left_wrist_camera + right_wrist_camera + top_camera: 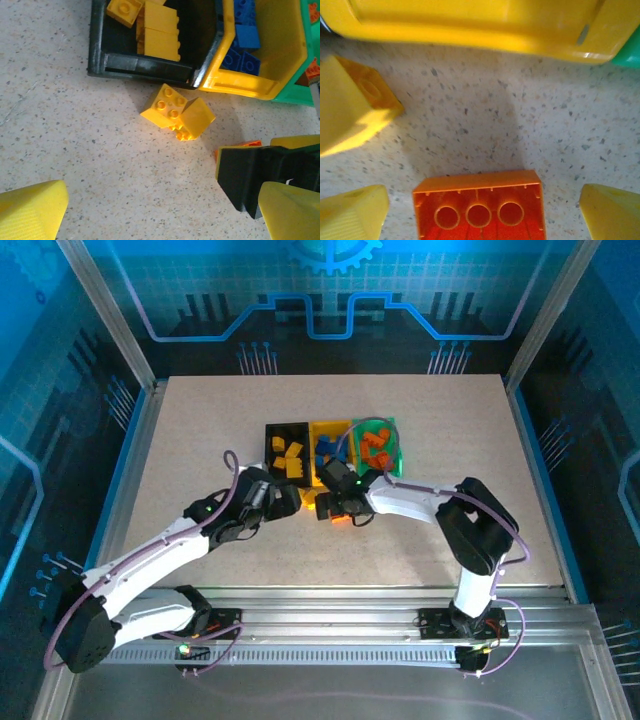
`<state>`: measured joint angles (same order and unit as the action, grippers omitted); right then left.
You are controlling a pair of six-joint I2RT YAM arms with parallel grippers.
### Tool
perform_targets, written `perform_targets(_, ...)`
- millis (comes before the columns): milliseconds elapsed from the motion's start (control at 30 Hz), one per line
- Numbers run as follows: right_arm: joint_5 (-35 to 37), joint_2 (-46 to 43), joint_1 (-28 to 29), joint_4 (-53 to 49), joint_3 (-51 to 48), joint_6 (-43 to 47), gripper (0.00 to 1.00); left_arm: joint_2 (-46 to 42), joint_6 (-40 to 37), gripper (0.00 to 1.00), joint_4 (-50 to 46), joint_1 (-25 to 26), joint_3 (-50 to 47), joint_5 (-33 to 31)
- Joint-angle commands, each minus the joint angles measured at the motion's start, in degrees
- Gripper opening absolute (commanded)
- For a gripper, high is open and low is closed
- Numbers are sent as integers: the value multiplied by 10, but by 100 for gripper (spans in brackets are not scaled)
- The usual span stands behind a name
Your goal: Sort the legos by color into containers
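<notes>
One orange brick (pixel 479 207) is lying studs-down on the table (pixel 520 125) beside the yellow bin (pixel 470 20), between the right gripper's (pixel 481 195) parted fingers (nothing clamped yet). Closing, then carrying to the green bin (pixel 629 54), is probably coming next; the left gripper (pixel 162 200) is hovering spread, empty.

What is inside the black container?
Several yellow legos, no other colour showing. The floor of the black container beneath them is only partly covered, but anything under them cannot be seen.

Blue light tints the walls (pixel 450 300) in the overhead view, while the tabletop (pixel 200 440) is evenly bright. In the right wrist view the yellow bin (pixel 470 20) blurs, and a soft shadow lies beyond the orange brick (pixel 480 205).
</notes>
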<state>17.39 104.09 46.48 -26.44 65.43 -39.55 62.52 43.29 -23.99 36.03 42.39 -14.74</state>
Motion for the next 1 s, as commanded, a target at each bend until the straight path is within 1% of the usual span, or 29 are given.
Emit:
perform_targets(0, 18, 26, 15, -39, 23, 21, 99, -13, 7, 99, -10, -9, -16, -2)
perform_targets(100, 10, 32, 17, -31, 18, 23, 95, -8, 9, 99, -9, -13, -16, 1)
perform_targets(200, 6, 26, 17, -19, 9, 27, 86, -4, 10, 99, -7, -15, -17, 2)
perform_targets(333, 10, 3, 16, -3, -5, 34, 69, 0, 12, 99, -6, -14, -16, 5)
perform_targets(367, 14, -6, 15, 0, -9, 35, 66, -1, 14, 99, -6, -15, -16, 7)
perform_targets(467, 27, -48, 12, 10, -30, 39, 61, -4, 14, 99, -4, -15, -16, 12)
perform_targets(600, 38, -126, -6, 6, -43, 49, 60, -9, 15, 99, -6, -15, -16, 13)
perform_targets(700, 41, -162, -47, -4, -30, 59, 61, -9, 16, 99, -7, -15, -20, 15)
perform_targets(800, 26, -144, -103, -24, 12, 60, 61, -10, 21, 99, -6, -15, -23, 18)
perform_targets(967, 26, -49, -164, -58, 114, 60, 62, -9, 22, 99, -9, -15, -22, 23)
